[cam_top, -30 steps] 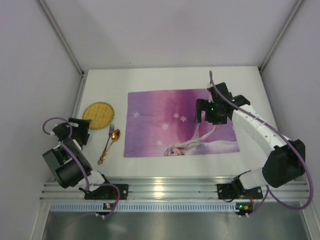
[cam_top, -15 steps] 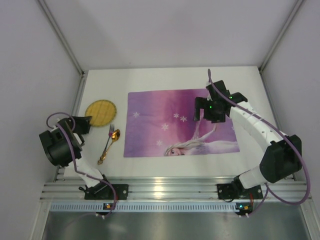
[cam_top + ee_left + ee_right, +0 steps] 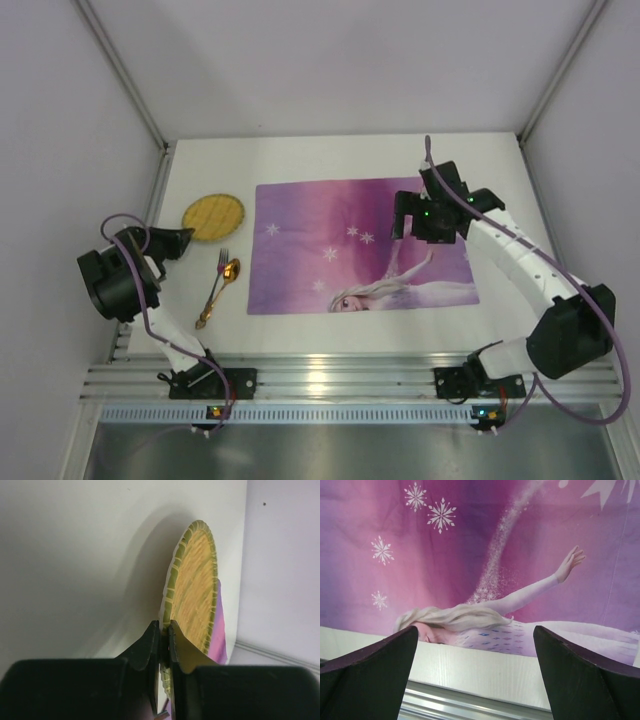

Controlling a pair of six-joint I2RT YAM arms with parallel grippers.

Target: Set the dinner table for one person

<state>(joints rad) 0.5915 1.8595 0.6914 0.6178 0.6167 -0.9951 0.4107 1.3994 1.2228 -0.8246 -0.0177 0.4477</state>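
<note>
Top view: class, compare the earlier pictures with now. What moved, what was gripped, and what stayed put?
The left gripper closed on the rim of the yellow plate and nudged it rightward and farther back. The right gripper stayed open over the placemat. The fork and spoon lie unmoved.

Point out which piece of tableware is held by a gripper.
The yellow plate: the left gripper pinches its rim. The fork and spoon lie untouched beside the placemat.

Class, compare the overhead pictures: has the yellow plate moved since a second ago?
Yes. The yellow plate has shifted closer to the purple placemat and toward the table's far side.
</note>
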